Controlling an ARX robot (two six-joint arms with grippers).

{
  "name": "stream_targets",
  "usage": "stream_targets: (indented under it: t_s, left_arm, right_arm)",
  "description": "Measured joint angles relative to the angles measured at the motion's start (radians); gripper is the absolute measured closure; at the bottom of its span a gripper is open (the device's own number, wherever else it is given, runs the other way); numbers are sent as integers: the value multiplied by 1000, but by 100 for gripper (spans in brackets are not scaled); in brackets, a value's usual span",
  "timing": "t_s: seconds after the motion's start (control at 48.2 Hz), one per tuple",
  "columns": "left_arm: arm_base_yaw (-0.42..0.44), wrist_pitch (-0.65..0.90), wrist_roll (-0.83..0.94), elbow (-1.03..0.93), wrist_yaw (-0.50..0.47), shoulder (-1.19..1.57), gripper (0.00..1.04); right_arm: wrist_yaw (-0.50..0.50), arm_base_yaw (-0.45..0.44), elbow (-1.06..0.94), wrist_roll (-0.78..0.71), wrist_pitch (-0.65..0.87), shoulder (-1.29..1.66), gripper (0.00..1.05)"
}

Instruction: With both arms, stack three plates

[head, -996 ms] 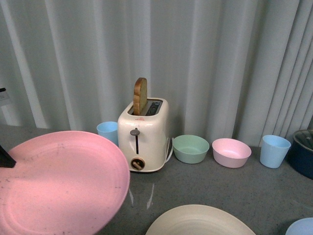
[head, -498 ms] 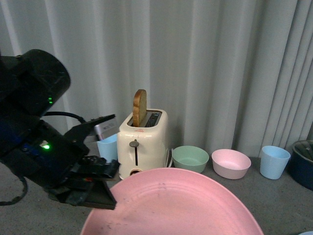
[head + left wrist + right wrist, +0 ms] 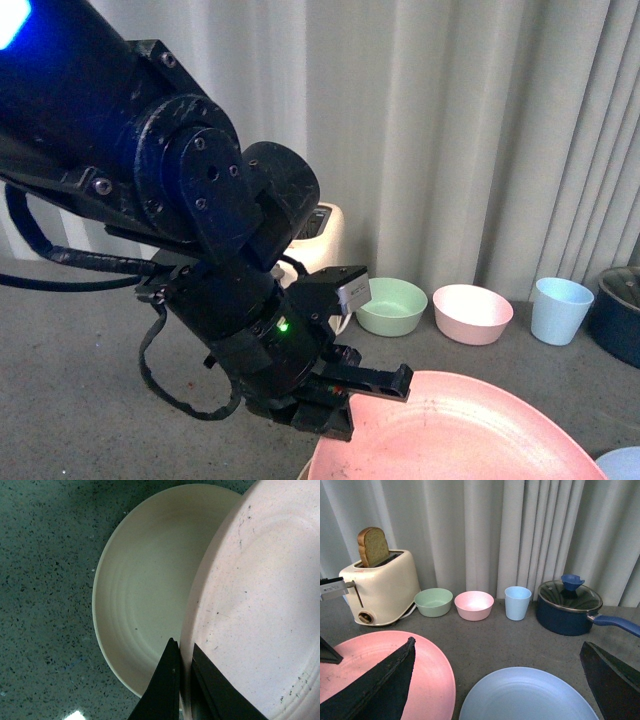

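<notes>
Left gripper [image 3: 184, 680]: I found it closed narrow on the rim of the pink plate [image 3: 255, 605], with one finger on each face of the edge.
Left arm [image 3: 200, 260]: it reached across the front view, filling most of that view's left half.
Pink plate: held by the left gripper, it overlapped one side of the cream plate [image 3: 145, 590]. I could not tell whether the two touched.
Cream plate: it lay flat on the grey speckled counter [image 3: 45, 580], partly under the pink plate.
Right gripper [image 3: 496, 644]: I noted its fingers spread wide with nothing between them.
Blue plate [image 3: 527, 695]: it lay on the counter beside the pink plate, apart from it.
Back row: a toaster [image 3: 380, 587] with a slice of bread [image 3: 372, 545] upright in its slot, then a green bowl [image 3: 433, 601], a pink bowl [image 3: 474, 605], a blue cup [image 3: 518, 602] and a dark blue lidded pot [image 3: 568, 607].
</notes>
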Motion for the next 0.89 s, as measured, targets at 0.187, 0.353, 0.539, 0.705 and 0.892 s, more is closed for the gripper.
stream_targets:
  t_s: [0.187, 0.353, 0.539, 0.705, 0.892]
  left_arm:
    - [-5, -22, -5, 102, -10, 97, 101]
    - [7, -47, -3, 161, -13, 146, 101]
    - [31, -53, 10, 175, -5, 161, 101]
    - [47, -61, 37, 175, -7, 161, 101]
    - [49, -60, 72, 161, -35, 161, 101]
  right_arm:
    - [0, 0, 0, 0, 0, 0, 7]
    - [0, 0, 0, 0, 0, 0, 7]
    - [0, 0, 0, 0, 0, 0, 7]
    - [0, 0, 0, 0, 0, 0, 7]
    - [0, 0, 0, 0, 0, 0, 7]
